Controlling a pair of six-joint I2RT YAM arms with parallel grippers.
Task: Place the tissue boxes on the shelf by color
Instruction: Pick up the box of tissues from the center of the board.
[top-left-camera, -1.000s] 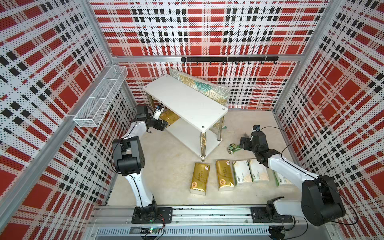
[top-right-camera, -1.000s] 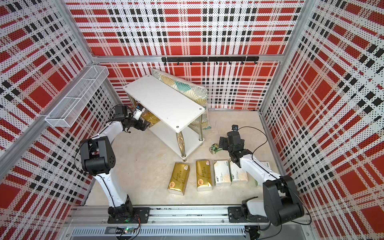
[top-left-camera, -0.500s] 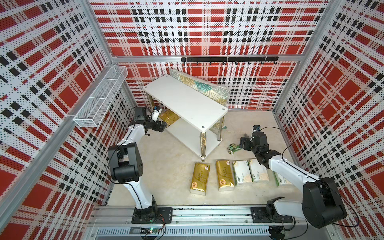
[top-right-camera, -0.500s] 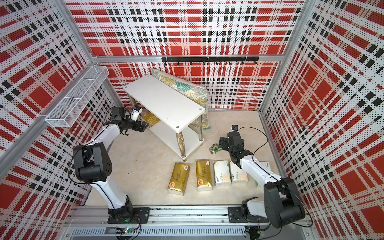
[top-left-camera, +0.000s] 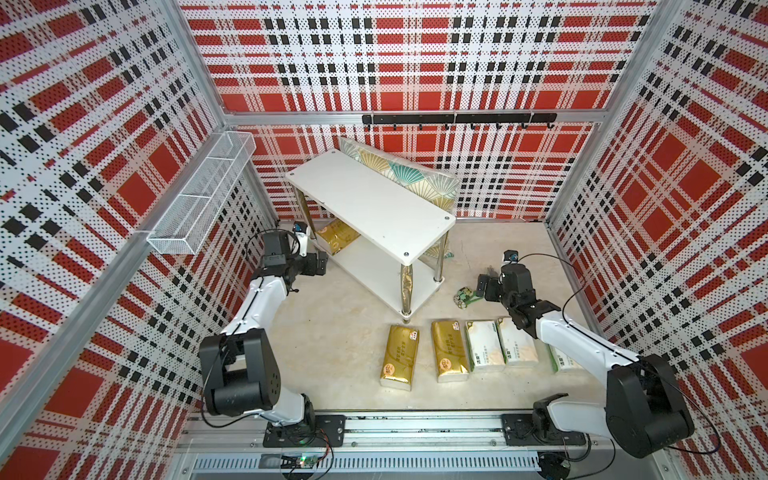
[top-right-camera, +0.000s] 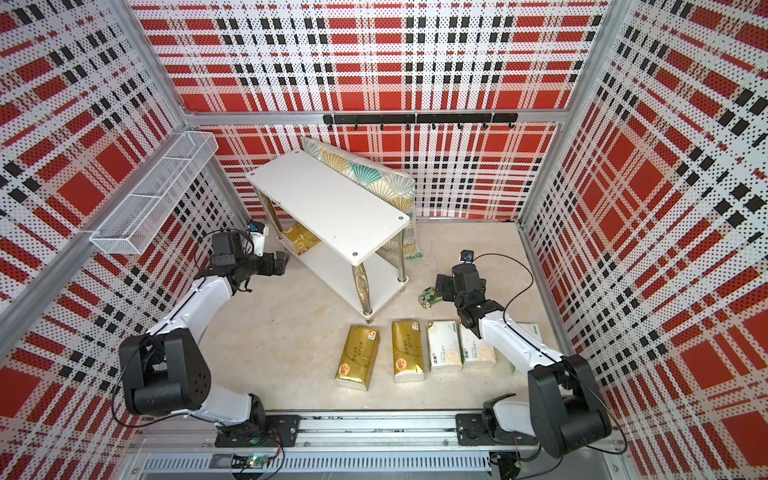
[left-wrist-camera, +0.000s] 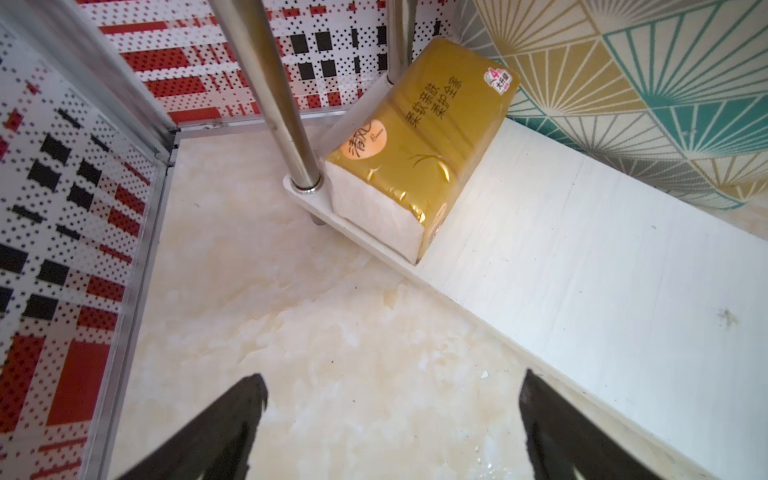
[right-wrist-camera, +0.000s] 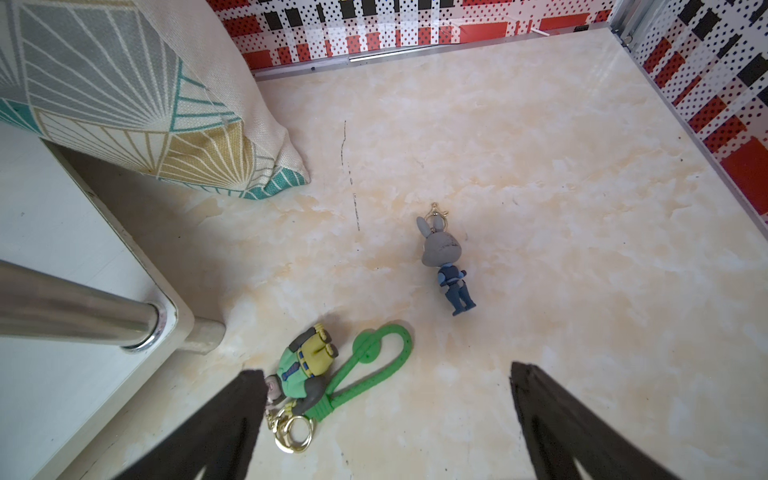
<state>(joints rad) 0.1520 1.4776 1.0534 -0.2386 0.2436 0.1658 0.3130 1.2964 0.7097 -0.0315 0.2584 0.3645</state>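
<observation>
Currently left gripper (left-wrist-camera: 392, 374) wide, empty, nr gold pack (left-wrist-camera: 415, 137) on shelf (left-wrist-camera: 582, 270); right gripper (right-wrist-camera: 384, 369) wide, empty too.

- One gold tissue pack (top-right-camera: 301, 240) is seen on the shelf's (top-right-camera: 328, 208) lower board.
- Two gold packs (top-right-camera: 358, 357) and three white packs (top-right-camera: 444, 345) are lined up on the floor before the shelf.
- The left pincer (top-right-camera: 284, 262) is held open beside the shelf.
</observation>
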